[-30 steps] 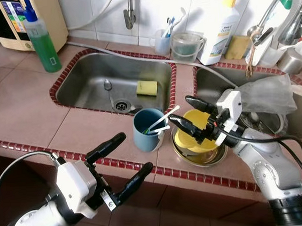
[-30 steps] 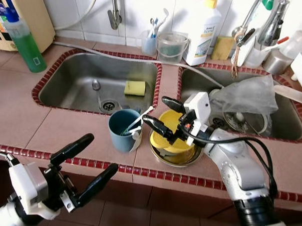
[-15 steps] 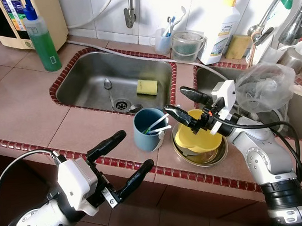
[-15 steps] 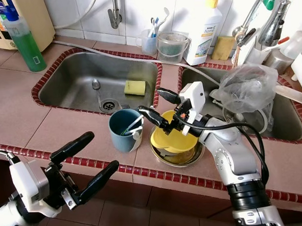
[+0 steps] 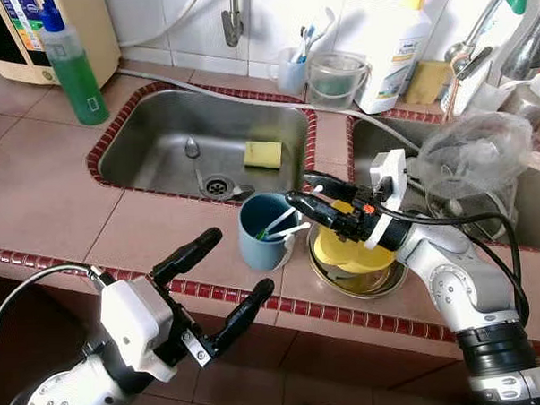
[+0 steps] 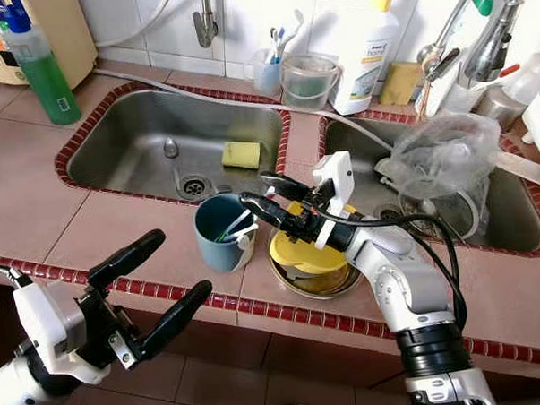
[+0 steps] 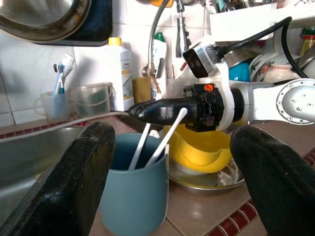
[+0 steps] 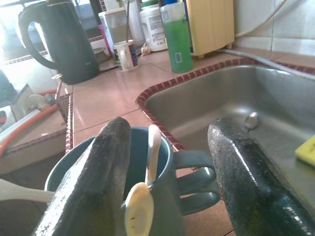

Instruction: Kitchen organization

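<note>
A blue cup (image 5: pixel 261 234) with white utensils (image 5: pixel 284 222) in it stands on the tiled counter in front of the left sink. Beside it a yellow bowl (image 5: pixel 355 250) lies in a metal dish (image 5: pixel 381 283). My right gripper (image 5: pixel 301 189) is open and hovers at the cup's rim. In the right wrist view one white utensil handle (image 8: pixel 152 152) stands between its fingers (image 8: pixel 101 182), untouched. My left gripper (image 5: pixel 239 260) is open and holds nothing, low in front of the counter edge. It faces the cup (image 7: pixel 135 196).
The left sink (image 5: pixel 151 149) holds a yellow sponge (image 5: pixel 262 154) and a spoon (image 5: pixel 191 150). A green soap bottle (image 5: pixel 74 72) stands at the back left. A clear plastic bag (image 5: pixel 470 158) fills the right sink. A white bottle (image 5: pixel 394 58) and a toothbrush cup (image 5: pixel 291 73) stand by the wall.
My right gripper has moved slightly left at the blue cup's rim, still open. The left gripper has barely moved.
</note>
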### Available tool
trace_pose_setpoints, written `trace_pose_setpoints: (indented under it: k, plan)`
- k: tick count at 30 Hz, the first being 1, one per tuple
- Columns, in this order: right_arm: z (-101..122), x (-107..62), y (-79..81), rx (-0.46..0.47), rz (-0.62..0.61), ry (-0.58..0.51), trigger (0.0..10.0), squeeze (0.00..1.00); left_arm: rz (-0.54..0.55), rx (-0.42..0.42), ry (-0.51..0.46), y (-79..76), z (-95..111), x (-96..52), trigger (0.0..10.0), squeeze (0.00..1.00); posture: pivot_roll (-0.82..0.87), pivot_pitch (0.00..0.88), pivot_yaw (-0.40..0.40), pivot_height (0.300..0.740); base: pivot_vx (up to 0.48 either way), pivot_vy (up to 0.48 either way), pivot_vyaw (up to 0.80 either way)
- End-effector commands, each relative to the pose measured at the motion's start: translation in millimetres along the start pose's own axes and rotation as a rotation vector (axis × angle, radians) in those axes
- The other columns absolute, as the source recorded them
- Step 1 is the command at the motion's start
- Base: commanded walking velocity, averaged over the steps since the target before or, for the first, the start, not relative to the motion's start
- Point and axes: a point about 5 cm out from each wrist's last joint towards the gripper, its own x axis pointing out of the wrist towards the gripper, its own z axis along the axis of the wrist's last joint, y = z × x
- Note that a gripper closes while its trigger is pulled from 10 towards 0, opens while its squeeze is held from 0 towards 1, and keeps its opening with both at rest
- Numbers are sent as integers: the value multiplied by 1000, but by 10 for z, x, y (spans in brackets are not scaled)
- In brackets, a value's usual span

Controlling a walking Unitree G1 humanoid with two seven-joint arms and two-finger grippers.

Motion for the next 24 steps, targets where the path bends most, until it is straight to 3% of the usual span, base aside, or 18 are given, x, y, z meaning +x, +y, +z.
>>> trace_pose_setpoints:
  k: [1, 24]
  plan:
    - [51, -5, 27, 5, 24, -18, 0, 0, -6, 10, -19, -18, 57, 15, 10000, 0, 36, 176, -79, 740, 0, 0, 0]
    - [66, -113, 48, 22, 33, 8, 0, 0, -20, -6, -11, -55, 64, -3, 10000, 0, 30, 177, -81, 740, 0, 0, 0]
